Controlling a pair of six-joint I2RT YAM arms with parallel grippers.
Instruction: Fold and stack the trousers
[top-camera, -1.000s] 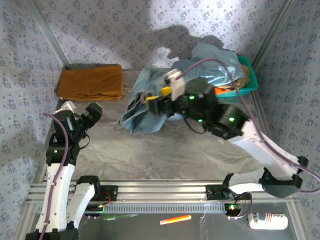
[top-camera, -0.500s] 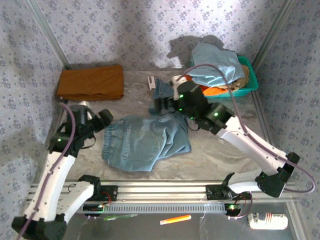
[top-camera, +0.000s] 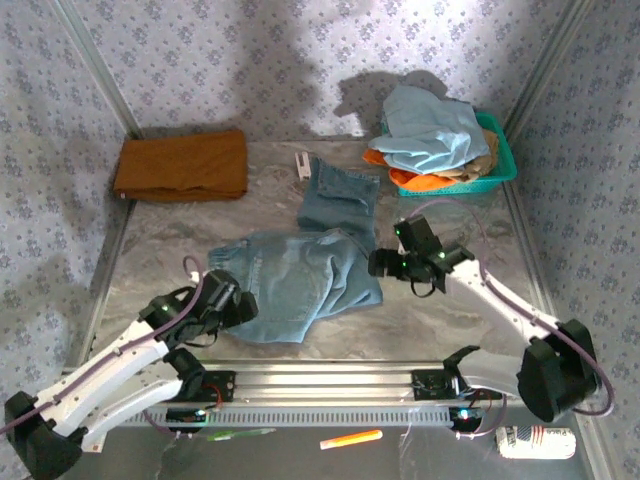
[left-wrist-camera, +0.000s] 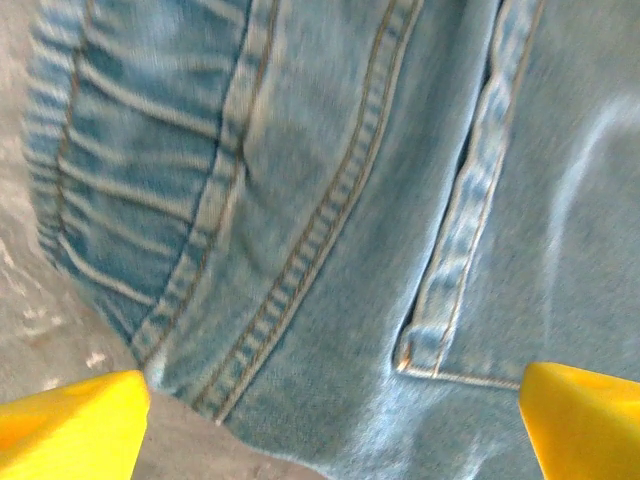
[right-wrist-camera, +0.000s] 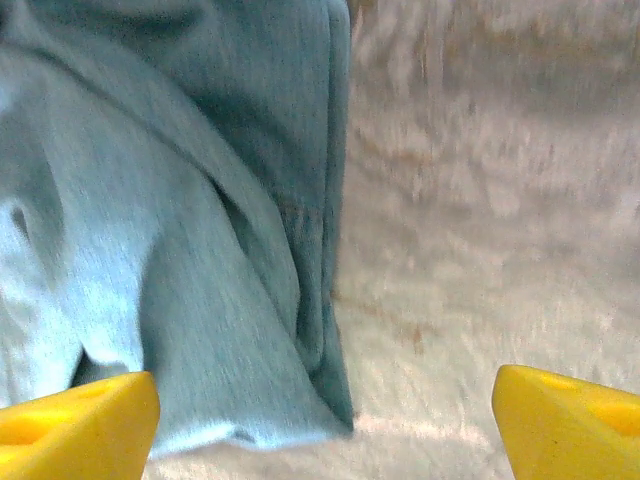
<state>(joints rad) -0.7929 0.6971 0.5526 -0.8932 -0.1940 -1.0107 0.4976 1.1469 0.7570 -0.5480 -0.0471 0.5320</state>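
Against the far-left wall, a mustard cloth (top-camera: 182, 165) lies folded flat on the marbled grey worktop (top-camera: 150, 260). Nearer, the left arm (top-camera: 110, 355) stretches low and long from its base. The left pincer (top-camera: 238, 305) stands spread wide, empty, over the gathered waistband of the trousers (top-camera: 300, 275). Its yellow fingertips (left-wrist-camera: 70, 425) flank ribbed elastic, double stitching and a patch-pocket corner. The faded denim lies mid-worktop, seat rumpled, one leg running toward the far wall. The right arm (top-camera: 500, 300) bends inward. The right pincer (top-camera: 380, 264) gapes at the denim's right edge, holding nothing. Far right, a teal mesh basket (top-camera: 505, 165) holds a pale blue garment (top-camera: 430, 130) over orange cloth (top-camera: 410, 180).
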